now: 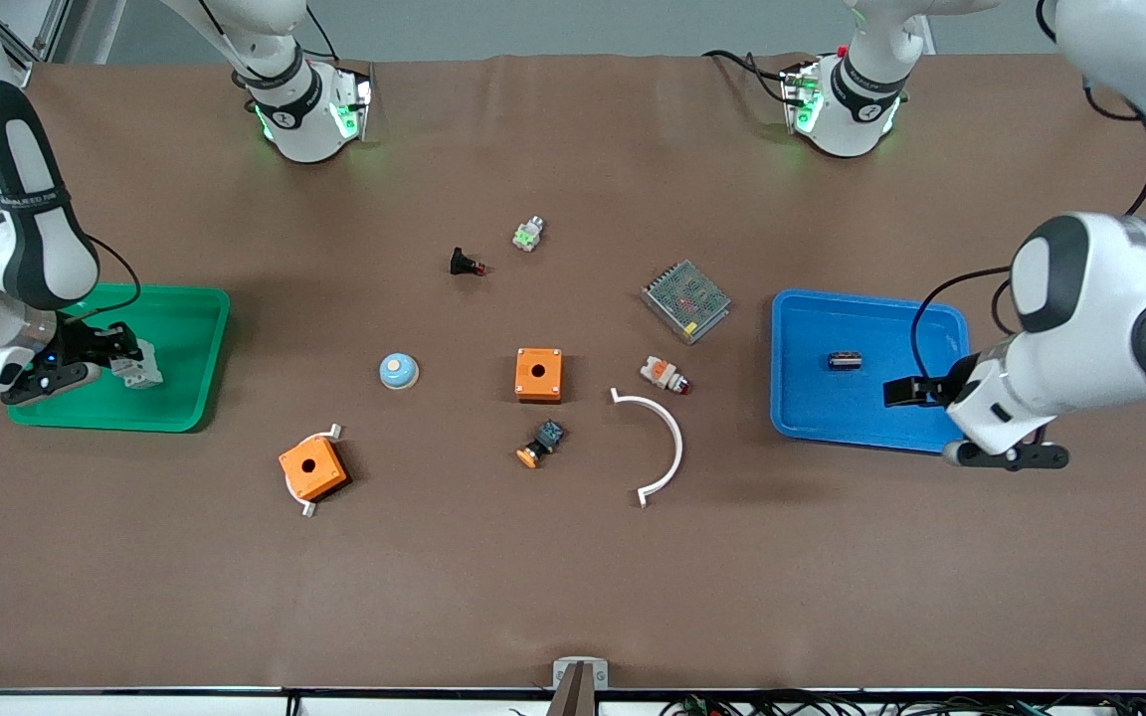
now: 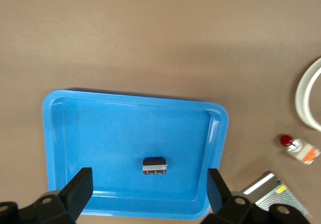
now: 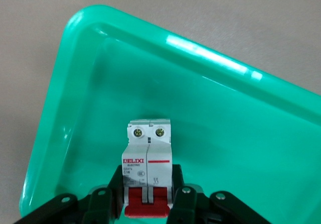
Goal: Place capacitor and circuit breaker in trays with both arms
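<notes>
Front view: capacitor lies released in blue tray, my left gripper spread empty above; my right gripper pinches the circuit breaker over green tray, release pending.

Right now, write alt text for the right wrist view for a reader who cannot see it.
The right gripper is shut on a white DELIXI circuit breaker with red toggle switches, holding it over a green tray. The tray rests on a brown table.
</notes>
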Controlling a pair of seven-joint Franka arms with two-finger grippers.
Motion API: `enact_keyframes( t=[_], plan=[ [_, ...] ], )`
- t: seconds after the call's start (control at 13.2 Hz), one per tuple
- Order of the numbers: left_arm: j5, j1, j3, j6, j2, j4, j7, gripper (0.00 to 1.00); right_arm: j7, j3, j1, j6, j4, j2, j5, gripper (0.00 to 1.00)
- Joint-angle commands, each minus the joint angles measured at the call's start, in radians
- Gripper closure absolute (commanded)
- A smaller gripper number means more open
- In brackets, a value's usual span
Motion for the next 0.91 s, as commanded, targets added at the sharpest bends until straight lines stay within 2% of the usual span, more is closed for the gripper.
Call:
enact_keyframes(
  t=[0.0, 0.08, 0.3, 0.45, 0.61, 0.83],
  plan=[
    [0.031, -0.004, -0.006, -0.006, -0.085, -0.003, -0.087, 0.0, 0.022, 0.001, 0.017, 0.0, 0.006, 0.003, 0.015, 0.26],
    [0.046, -0.004, -0.009, -0.026, -0.099, 0.017, -0.093, 0.0, 0.02, 0.001, 0.017, -0.009, 0.01, 0.001, 0.015, 0.0],
    [0.057, -0.001, -0.008, -0.144, -0.12, 0.098, -0.08, 0.0, 0.026, 0.005, 0.028, -0.165, 0.091, -0.002, 0.017, 0.0],
    [0.132, -0.007, -0.012, -0.206, -0.136, 0.15, -0.078, 0.0, 0.035, 0.005, 0.057, -0.28, 0.168, -0.003, 0.043, 0.0],
    [0.126, -0.006, -0.018, -0.244, -0.137, 0.199, -0.054, 0.0, 0.15, 0.004, 0.108, -0.386, 0.231, -0.014, 0.08, 0.0],
    [0.077, 0.049, -0.018, -0.272, -0.209, 0.132, 0.121, 0.0, 0.406, 0.005, 0.219, -0.589, 0.36, -0.037, 0.083, 0.0]
  ],
)
